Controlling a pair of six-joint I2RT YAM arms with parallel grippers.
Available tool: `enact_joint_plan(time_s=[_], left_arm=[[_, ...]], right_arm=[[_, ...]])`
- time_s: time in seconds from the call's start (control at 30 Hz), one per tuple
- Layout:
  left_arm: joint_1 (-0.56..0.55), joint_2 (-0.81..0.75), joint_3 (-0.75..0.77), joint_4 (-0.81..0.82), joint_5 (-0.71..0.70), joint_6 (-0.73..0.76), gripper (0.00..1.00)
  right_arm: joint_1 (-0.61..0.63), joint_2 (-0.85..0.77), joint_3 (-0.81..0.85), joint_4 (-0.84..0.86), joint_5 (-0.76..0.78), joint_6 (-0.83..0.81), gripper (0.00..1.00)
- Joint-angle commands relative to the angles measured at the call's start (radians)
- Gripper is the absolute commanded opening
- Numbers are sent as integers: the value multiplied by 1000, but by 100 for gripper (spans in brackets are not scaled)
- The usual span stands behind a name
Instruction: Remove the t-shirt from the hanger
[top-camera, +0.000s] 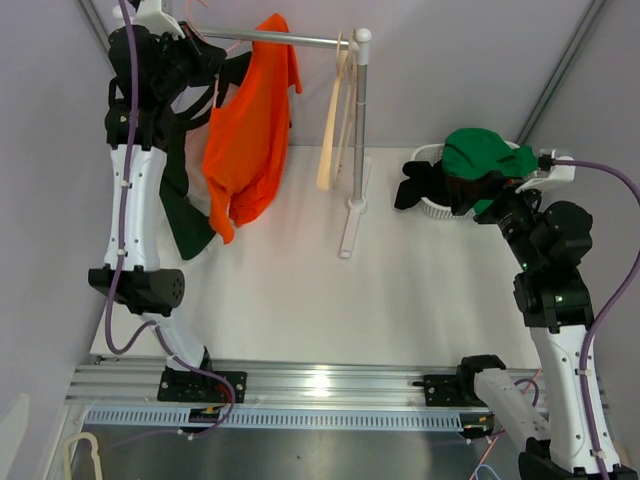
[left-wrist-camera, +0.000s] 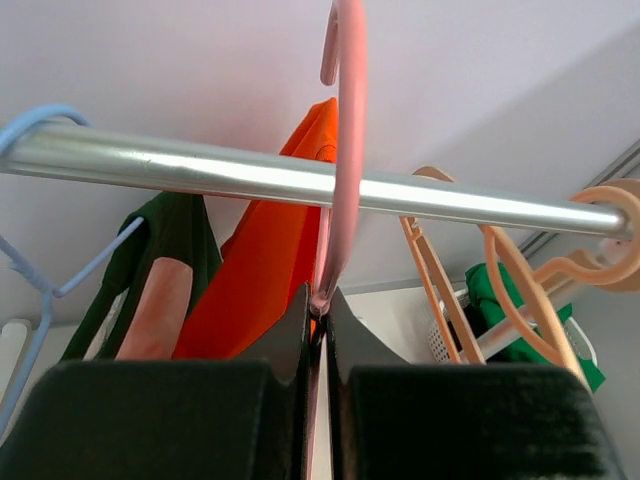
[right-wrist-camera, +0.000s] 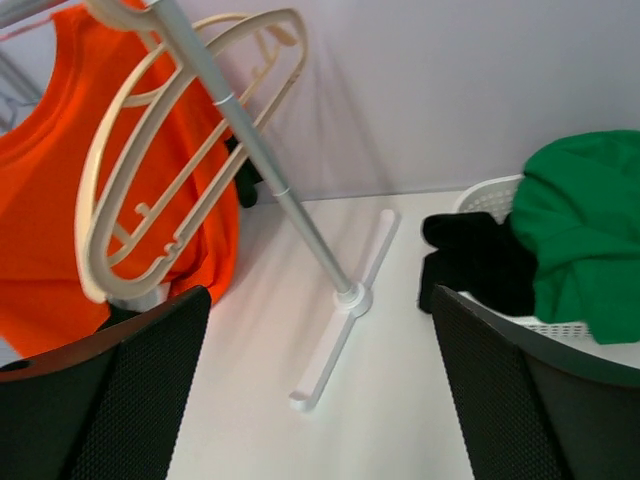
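The orange t-shirt (top-camera: 245, 130) is hung from the metal rail (left-wrist-camera: 250, 175) of a clothes rack at the far left of the table (top-camera: 300, 290), with its lower hem bunched above the tabletop. In the left wrist view, the hook of a pink hanger (left-wrist-camera: 347, 150) is looped over the rail, and the orange cloth is seen just behind and below it. The left fingers (left-wrist-camera: 285, 345) are pressed together on the thin neck of the pink hanger, directly under the rail.

A dark green shirt (top-camera: 185, 215) is hung on a blue hanger (left-wrist-camera: 30, 270) to the left of the orange one, and bare beige hangers (top-camera: 335, 140) are carried near the rail's right end, beside the rack's upright post (top-camera: 360, 130).

The right fingers (right-wrist-camera: 140, 380) are spread wide and nothing is held between them. They are positioned well apart from the rack, near a white basket (top-camera: 432, 208) in which a green garment (top-camera: 480, 155) and a black garment (top-camera: 415, 185) are piled.
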Motion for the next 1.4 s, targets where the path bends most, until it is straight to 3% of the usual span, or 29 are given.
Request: enact_joint_plan(time_s=[0.0, 0.07, 0.1, 0.17, 0.2, 0.33, 0.53, 0.8, 1.03, 1.37], left_arm=[[-14, -69, 57, 11, -25, -12, 1], [-27, -78, 51, -49, -83, -7, 1], [-48, -90, 51, -71, -113, 4, 1], [-76, -107, 41, -127, -224, 13, 1], [-106, -136, 22, -141, -264, 13, 1], [-186, -254, -114, -178, -484, -21, 1], [-338, -389, -209, -278, -729, -67, 1], [-421, -610, -438, -286, -730, -150, 1], [-421, -598, -443, -312, -702, -162, 1], [-421, -621, -487, -275, -697, -148, 1]], right_arm=[[52, 5, -6, 64, -101, -12, 94], [113, 28, -15, 87, -132, -34, 92], [201, 40, -18, 94, -132, -51, 93], [308, 81, -23, 117, -116, -113, 98], [413, 94, -27, 130, -106, -133, 99], [636, 170, -89, 290, -132, -215, 99], [888, 340, -64, 406, -97, -282, 99], [1050, 593, -51, 675, -35, -283, 100], [1133, 759, 52, 765, -60, -239, 99], [1201, 804, 23, 886, -64, -219, 99]])
